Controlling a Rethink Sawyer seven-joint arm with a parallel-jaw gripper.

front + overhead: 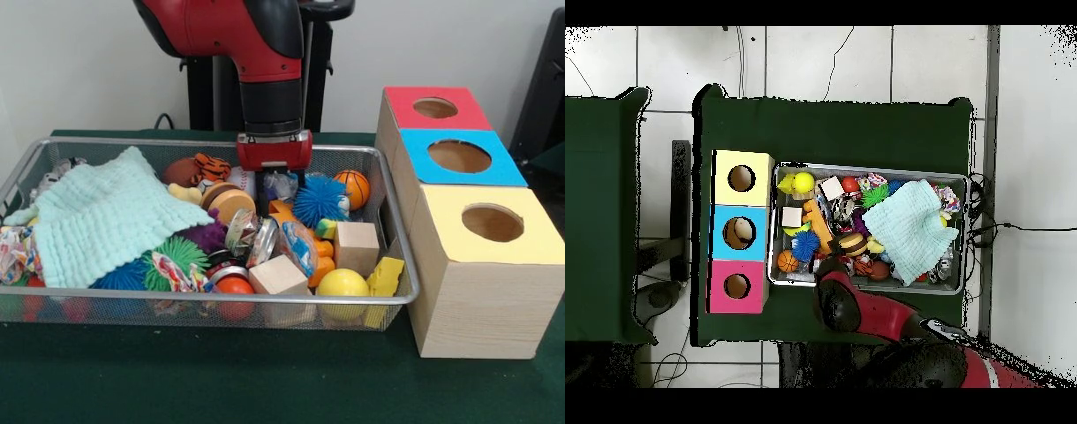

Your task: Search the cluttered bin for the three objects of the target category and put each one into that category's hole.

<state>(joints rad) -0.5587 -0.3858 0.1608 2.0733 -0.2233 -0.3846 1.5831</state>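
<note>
Red gripper housing [274,152]: hangs low over the bin's far side, near mid-length; the fingers are hidden among the toys, so whether the jaws stand apart or together cannot be told.
Target category: not evident from the scene; candidates follow.
Balls: blue spiky ball [319,200] just beside the gripper, soft and yielding, take across its middle; mini basketball [352,186] at the far right corner and yellow ball [342,283] at the near rim, smooth, likely to roll.
Wooden blocks [356,246]: stiff, flat-faced, easiest to pinch.
Mint cloth [106,216]: limp, covers the left half.
Wire bin [399,238]: crowded.
Holes: yellow box [492,223], blue box [459,156], red box [434,108], beside the bin's right end.
</note>
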